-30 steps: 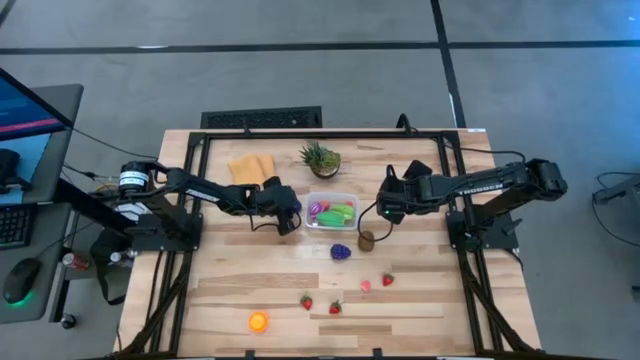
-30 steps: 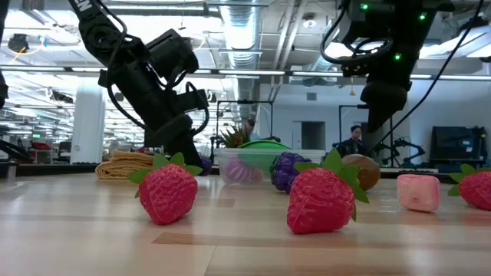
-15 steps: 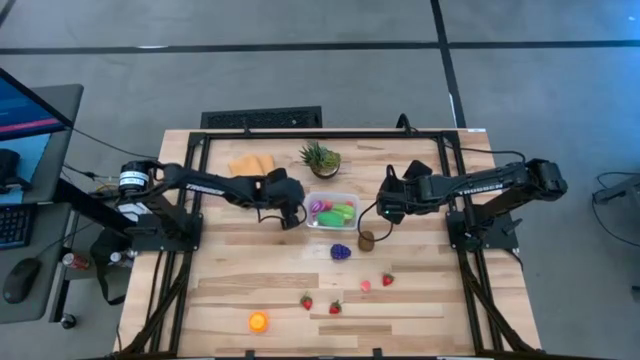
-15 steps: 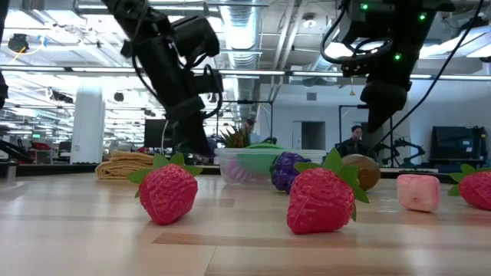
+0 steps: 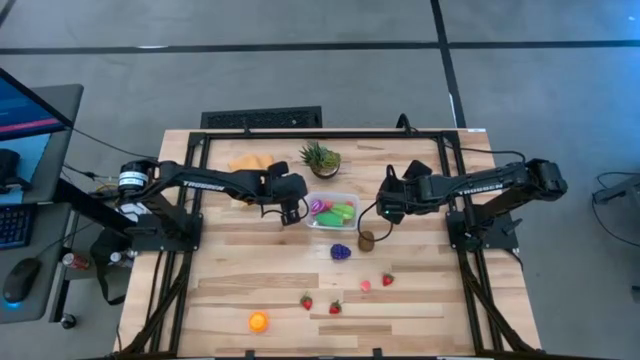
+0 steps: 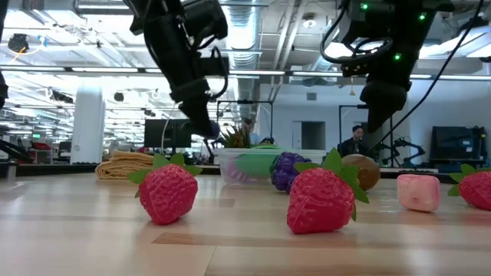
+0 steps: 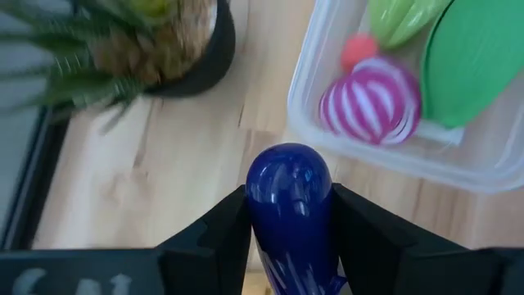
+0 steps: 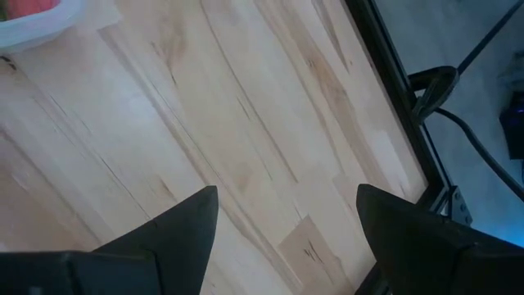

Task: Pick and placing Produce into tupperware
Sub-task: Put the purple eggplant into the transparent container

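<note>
My left gripper (image 5: 291,209) hangs just left of the tupperware (image 5: 331,196), shut on a glossy purple-blue toy vegetable (image 7: 289,192). The clear tupperware (image 7: 304,75) holds a pink-and-white striped piece (image 7: 368,102), green pieces (image 7: 471,57) and a small orange-red one. On the table lie purple grapes (image 5: 341,251), a brown kiwi (image 5: 366,240), three strawberries (image 5: 336,307), a pink piece (image 5: 366,285) and an orange (image 5: 259,321). My right gripper (image 5: 385,211) waits open to the right of the tupperware, over bare wood (image 8: 286,238). My left gripper pinches the purple-blue toy vegetable between its two fingers (image 7: 225,225), which lie on its opposite sides (image 7: 264,215). Its rounded end (image 7: 288,168) sticks out past the fingertips. The fingers point down at a slant, and the piece is lifted clear of the table (image 6: 212,129).
The spiky potted plant (image 5: 321,158) stands just behind the tupperware, close to the left gripper (image 7: 164,49). A folded yellow-orange cloth (image 5: 250,164) lies at the far left. A dark frame runs along the table's edges (image 5: 330,133). Bare wood lies toward the near edge.
My left gripper has risen from near the table top and shifted slightly toward the far edge beside the tupperware, carrying the purple-blue piece up with it. The right arm has kept still.
</note>
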